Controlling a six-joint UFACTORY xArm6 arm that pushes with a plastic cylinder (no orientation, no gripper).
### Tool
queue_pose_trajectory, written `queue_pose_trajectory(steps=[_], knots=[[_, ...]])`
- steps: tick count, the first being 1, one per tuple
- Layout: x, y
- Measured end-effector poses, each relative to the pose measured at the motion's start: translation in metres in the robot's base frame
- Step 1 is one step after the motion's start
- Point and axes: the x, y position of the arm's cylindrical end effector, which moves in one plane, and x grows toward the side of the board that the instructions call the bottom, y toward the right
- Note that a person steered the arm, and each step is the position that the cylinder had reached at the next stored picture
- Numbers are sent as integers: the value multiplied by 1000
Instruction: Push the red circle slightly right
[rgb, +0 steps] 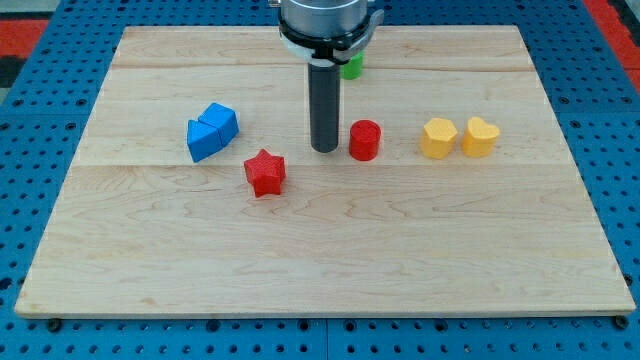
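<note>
The red circle (365, 140) is a short red cylinder near the middle of the wooden board (320, 250). My tip (324, 149) rests on the board just to the view's left of the red circle, a small gap apart or barely touching. A red star (265, 173) lies lower left of the tip.
Two blue blocks (211, 131) sit together at the view's left. A yellow hexagon-like block (438, 138) and a yellow heart-like block (480, 136) stand to the right of the red circle. A green block (352, 67) is partly hidden behind the arm at the top.
</note>
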Motion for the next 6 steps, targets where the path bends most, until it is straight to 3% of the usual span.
queue_pose_trajectory(steps=[6], knots=[[5, 27]])
